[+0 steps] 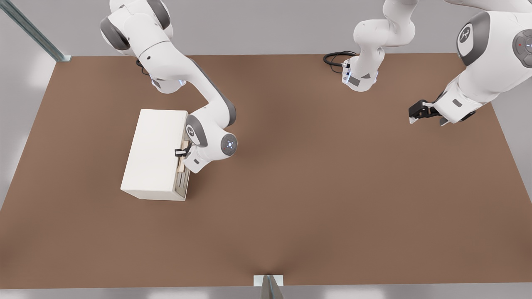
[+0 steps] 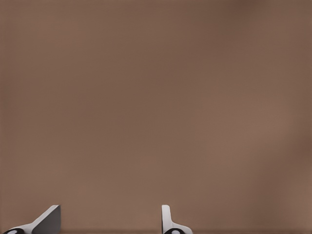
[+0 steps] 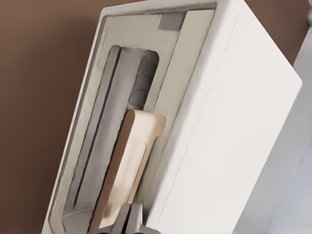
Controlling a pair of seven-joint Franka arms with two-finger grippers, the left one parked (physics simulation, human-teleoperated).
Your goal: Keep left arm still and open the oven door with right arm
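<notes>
The cream-white oven [image 1: 153,154] lies on the brown table at the front view's left. Its narrow greyish oven door [image 1: 183,186] faces the front view's right and sits flush in its frame. In the right wrist view the oven door [image 3: 100,146] shows a dark recessed window, with the pale wooden handle [image 3: 132,158] running along it. The right arm [image 1: 195,99] reaches down to that side of the oven. Its gripper [image 1: 180,153] sits at the handle [image 1: 181,164], just over the oven's top edge. There the gripper [image 3: 129,217] has its fingers drawn together on the handle's near end.
The parked left arm [image 1: 478,83] hangs over the table's far right with its black gripper [image 1: 419,112] above bare tabletop. A black cable [image 1: 336,58] coils by an arm base at the back. A small bracket [image 1: 268,282] stands at the table's front edge.
</notes>
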